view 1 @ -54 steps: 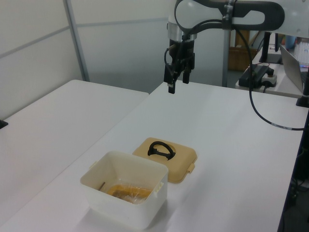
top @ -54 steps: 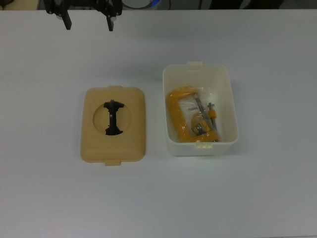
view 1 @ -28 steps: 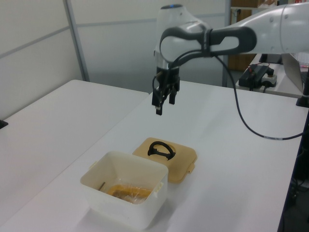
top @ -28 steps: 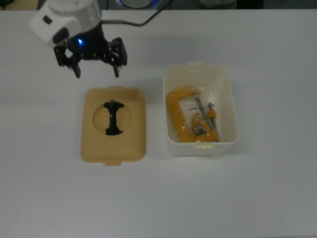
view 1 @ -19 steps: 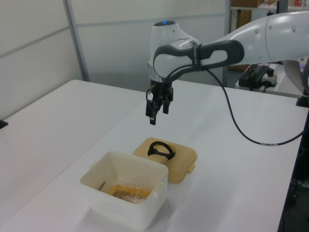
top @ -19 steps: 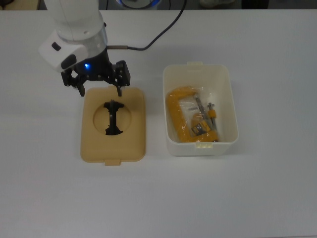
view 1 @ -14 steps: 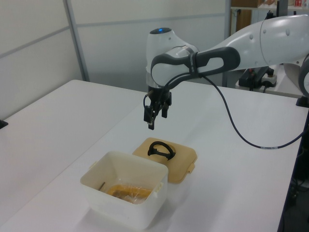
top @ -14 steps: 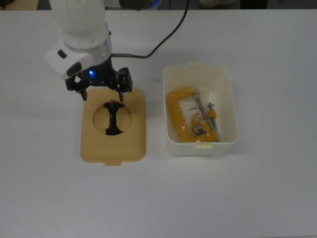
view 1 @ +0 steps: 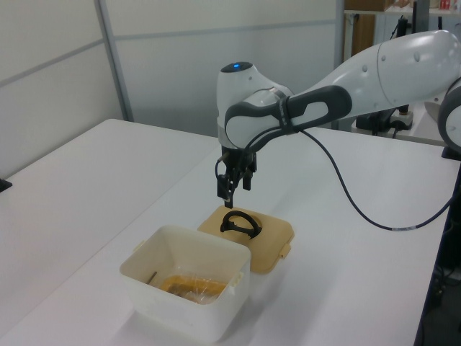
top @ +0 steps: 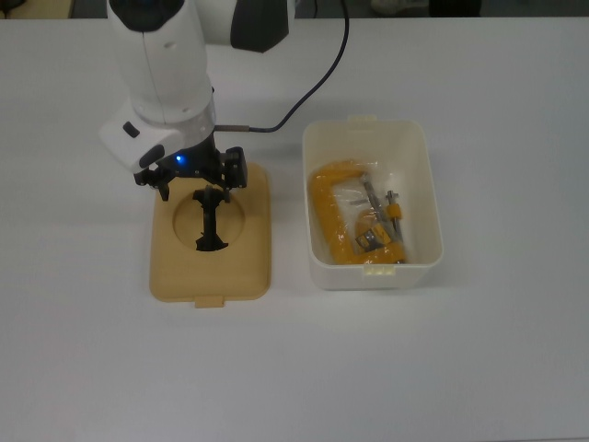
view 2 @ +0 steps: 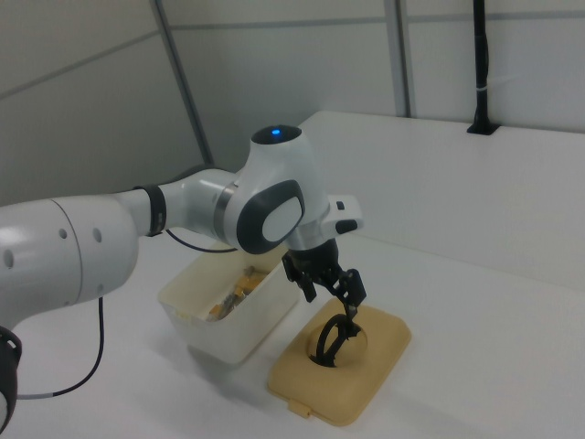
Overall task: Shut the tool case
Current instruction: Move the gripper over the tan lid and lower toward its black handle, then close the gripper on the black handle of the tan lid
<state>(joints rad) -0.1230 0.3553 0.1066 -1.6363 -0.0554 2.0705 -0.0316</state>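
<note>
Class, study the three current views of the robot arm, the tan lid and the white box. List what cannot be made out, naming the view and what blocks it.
1. Top view: the far end of the tan plastic lid and its black arched handle is covered by the claw.
2. Right view: the yellow metal clamp in the white rectangular plastic box is mostly hidden by the arm and the box wall.
3. Left view: the clamp is largely hidden by the box's near wall.

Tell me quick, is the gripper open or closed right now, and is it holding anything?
Gripper: open and empty, poised just above the black handle of the tan lid.
</note>
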